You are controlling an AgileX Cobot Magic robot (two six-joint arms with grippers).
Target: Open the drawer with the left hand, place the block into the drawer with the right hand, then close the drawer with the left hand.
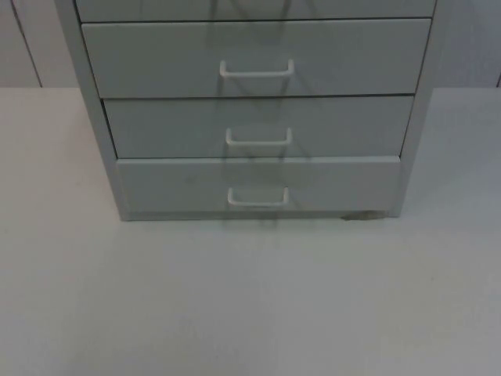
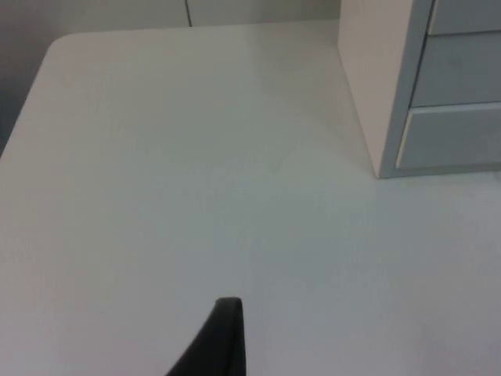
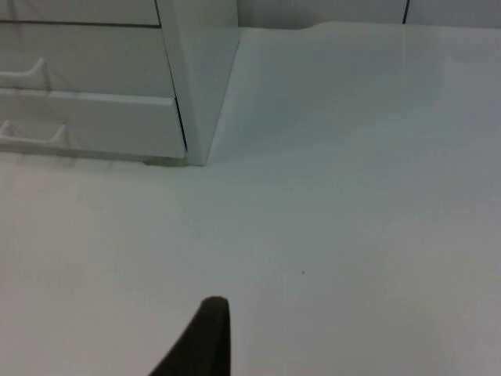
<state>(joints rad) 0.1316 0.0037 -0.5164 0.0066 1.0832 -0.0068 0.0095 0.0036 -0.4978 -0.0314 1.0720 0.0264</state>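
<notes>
A grey drawer cabinet (image 1: 98, 117) stands at the back of the white table (image 1: 250, 305). Below a top drawer only partly in view, three more drawer fronts face me, each with a white bar handle: upper (image 1: 257, 70), middle (image 1: 259, 139) and bottom (image 1: 258, 197). All three look shut, and the bottom front (image 1: 172, 184) sits slightly forward of the frame. My left gripper (image 2: 223, 345) hangs over bare table to the left of the cabinet (image 2: 376, 86). My right gripper (image 3: 203, 341) hangs over bare table to the right of the cabinet (image 3: 203, 70), whose handles (image 3: 27, 74) show from the side.
A small dark scrap (image 1: 362, 215) lies under the cabinet's front right corner. The grey partition wall (image 2: 117, 14) closes the table's far side, and the table's left edge (image 2: 23, 102) is rounded. Open table top stretches in front of the cabinet.
</notes>
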